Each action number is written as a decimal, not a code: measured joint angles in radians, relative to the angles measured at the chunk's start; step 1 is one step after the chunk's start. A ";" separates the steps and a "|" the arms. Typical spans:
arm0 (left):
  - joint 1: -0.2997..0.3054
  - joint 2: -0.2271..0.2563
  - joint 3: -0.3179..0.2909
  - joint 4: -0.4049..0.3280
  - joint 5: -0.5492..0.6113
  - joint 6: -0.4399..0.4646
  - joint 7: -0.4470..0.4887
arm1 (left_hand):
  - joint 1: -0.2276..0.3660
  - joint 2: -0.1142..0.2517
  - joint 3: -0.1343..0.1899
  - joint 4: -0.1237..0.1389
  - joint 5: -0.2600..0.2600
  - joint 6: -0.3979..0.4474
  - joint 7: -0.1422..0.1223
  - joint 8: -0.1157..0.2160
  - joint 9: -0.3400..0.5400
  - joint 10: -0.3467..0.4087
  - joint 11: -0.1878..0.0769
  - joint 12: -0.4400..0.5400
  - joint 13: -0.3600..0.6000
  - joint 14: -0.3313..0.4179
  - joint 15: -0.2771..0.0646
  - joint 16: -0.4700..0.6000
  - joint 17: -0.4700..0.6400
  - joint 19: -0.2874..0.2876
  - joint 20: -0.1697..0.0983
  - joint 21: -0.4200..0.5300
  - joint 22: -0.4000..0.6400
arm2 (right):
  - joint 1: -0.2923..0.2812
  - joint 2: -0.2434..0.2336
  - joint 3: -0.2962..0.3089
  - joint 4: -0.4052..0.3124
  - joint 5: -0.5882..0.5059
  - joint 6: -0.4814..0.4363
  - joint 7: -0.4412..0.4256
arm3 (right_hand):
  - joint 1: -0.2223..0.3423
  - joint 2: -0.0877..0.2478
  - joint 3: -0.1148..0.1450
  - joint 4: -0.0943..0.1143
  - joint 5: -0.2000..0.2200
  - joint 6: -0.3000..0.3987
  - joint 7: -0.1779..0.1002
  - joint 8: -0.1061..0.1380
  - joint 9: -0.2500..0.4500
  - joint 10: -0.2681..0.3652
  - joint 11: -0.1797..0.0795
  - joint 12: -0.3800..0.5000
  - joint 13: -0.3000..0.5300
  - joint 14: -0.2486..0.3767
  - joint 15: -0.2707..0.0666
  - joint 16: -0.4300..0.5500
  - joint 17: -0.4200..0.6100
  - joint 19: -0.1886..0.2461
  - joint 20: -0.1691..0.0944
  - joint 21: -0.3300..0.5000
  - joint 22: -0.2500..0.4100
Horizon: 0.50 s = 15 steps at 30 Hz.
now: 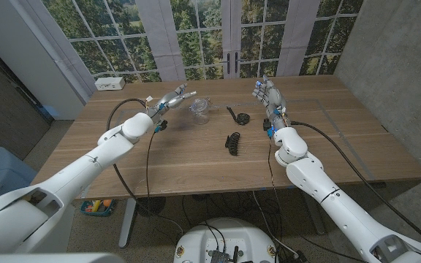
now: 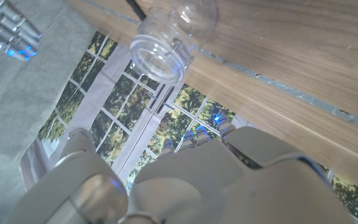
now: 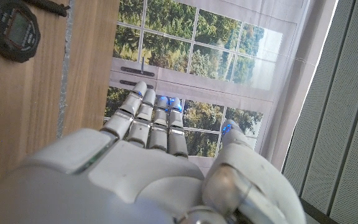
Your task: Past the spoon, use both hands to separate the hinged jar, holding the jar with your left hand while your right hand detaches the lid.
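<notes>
The clear glass hinged jar [image 1: 200,111] stands on the wooden table [image 1: 196,161] toward the far middle; its wire clasp shows in the left wrist view on the jar [image 2: 166,43]. My left hand [image 1: 172,99] hovers just to the jar's left, fingers apart and pointing at it, holding nothing and apart from the glass. My right hand [image 1: 266,93] is raised over the far right part of the table, well to the jar's right, fingers straight and empty; its palm side shows in the right wrist view [image 3: 160,168]. My right hand's fingertips [image 2: 8,31] also appear in the left wrist view.
A black watch-like device with a strap [image 1: 240,117] lies right of the jar, seen too as the device [image 3: 10,28]. A black ridged object [image 1: 232,142] lies nearer the front. A white box [image 1: 110,83] sits at the far left corner. Windows stand behind the table.
</notes>
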 measured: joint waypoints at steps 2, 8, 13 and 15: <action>0.021 -0.015 -0.033 0.027 -0.038 -0.029 -0.019 | -0.016 0.004 -0.003 0.003 0.004 0.000 0.000 0.000 -0.001 0.001 -0.002 0.005 -0.004 0.000 -0.003 0.000 -0.004 0.000 -0.015 0.004 0.000 | 0.003 -0.004 0.000 0.009 0.000 0.000 0.000 | -0.020 -0.001 -0.007 0.012 -0.014 -0.004 0.004 0.000 0.000 -0.008 -0.007 -0.004 -0.004 -0.012 -0.006 -0.004 -0.004 -0.004 -0.004 -0.003 -0.001; 0.027 -0.021 -0.044 0.034 -0.147 -0.095 -0.079 | -0.054 0.019 -0.007 0.015 0.004 -0.005 -0.005 0.000 -0.001 0.001 -0.030 0.005 -0.005 -0.001 -0.028 0.000 -0.009 0.001 -0.060 0.011 0.000 | 0.008 -0.017 0.001 0.029 0.010 0.025 0.055 | -0.059 -0.001 -0.021 0.035 -0.045 -0.014 0.007 0.000 -0.003 -0.029 -0.011 -0.004 -0.017 -0.043 -0.015 -0.015 -0.013 -0.018 -0.018 -0.016 -0.002; 0.055 -0.050 -0.091 0.067 -0.237 -0.138 -0.138 | -0.088 0.046 0.003 0.025 0.011 0.033 -0.002 0.008 -0.005 0.001 -0.059 0.011 -0.009 0.000 -0.068 -0.005 -0.014 0.000 -0.105 0.011 -0.005 | 0.010 -0.029 0.004 0.041 0.033 0.044 0.113 | -0.102 0.000 -0.032 0.059 -0.061 -0.025 0.007 0.000 -0.006 -0.041 -0.020 -0.004 -0.028 -0.082 -0.024 -0.026 -0.022 -0.049 -0.027 -0.033 -0.005; 0.057 -0.052 -0.093 0.068 -0.259 -0.146 -0.153 | -0.100 0.058 0.008 0.030 0.011 0.048 0.003 0.008 -0.005 0.002 -0.069 0.011 -0.010 0.000 -0.077 -0.007 -0.014 0.001 -0.120 0.011 -0.005 | 0.010 -0.034 0.005 0.045 0.037 0.047 0.122 | -0.107 -0.004 -0.034 0.065 -0.063 -0.031 0.002 -0.001 -0.007 -0.053 -0.021 -0.008 -0.032 -0.095 -0.030 -0.026 -0.027 -0.058 -0.036 -0.039 -0.006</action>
